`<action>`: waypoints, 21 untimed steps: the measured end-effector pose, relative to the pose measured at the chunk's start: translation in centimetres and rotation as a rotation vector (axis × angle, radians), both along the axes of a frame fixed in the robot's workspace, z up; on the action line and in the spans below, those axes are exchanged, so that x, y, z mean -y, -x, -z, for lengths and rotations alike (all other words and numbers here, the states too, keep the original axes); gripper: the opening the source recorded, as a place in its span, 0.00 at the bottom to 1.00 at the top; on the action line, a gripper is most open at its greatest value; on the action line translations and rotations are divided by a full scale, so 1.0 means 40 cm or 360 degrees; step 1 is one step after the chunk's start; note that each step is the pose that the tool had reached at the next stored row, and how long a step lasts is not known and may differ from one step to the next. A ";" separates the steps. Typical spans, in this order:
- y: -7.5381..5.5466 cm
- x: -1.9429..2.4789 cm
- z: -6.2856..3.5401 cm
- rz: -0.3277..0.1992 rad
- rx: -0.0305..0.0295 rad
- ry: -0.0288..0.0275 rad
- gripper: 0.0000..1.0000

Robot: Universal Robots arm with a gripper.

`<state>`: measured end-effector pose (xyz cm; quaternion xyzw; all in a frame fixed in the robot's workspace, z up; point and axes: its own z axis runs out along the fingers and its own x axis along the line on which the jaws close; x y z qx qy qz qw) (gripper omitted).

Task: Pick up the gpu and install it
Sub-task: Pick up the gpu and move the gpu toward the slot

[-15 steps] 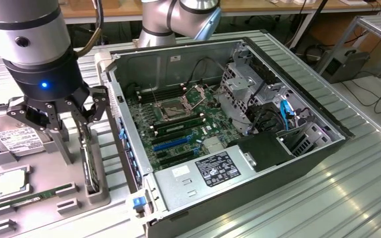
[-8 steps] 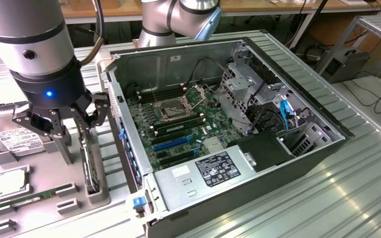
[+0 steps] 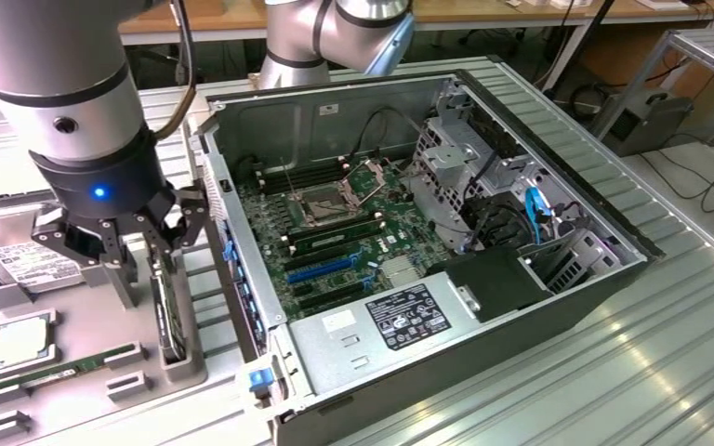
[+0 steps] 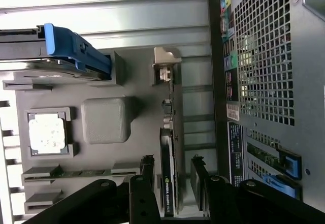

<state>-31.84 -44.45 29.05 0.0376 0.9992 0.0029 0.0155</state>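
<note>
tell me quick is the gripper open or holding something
Gripper: open, fingers either side of the upright gpu, not clamped on it.

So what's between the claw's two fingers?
The gpu, standing on edge in its grey holder, the open claw straddling it; the wrist view shows this.

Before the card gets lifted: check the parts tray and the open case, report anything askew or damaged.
Nothing stands out. The gpu stands straight on edge in its slot in the tray, and the open tool straddles it. The memory stick stands on edge in its holders and the processor lies flat in its pocket.
</note>
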 end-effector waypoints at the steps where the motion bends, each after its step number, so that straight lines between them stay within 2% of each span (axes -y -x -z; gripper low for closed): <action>1: 0.000 0.000 0.005 0.0000 0.00001 0.00000 0.42; 7: 0.000 0.004 0.033 0.0000 0.00009 0.00000 0.42; 13: 0.000 0.015 0.059 0.0000 0.00082 0.00000 0.42; 21: 0.016 0.018 0.085 0.0000 0.00328 0.00000 0.42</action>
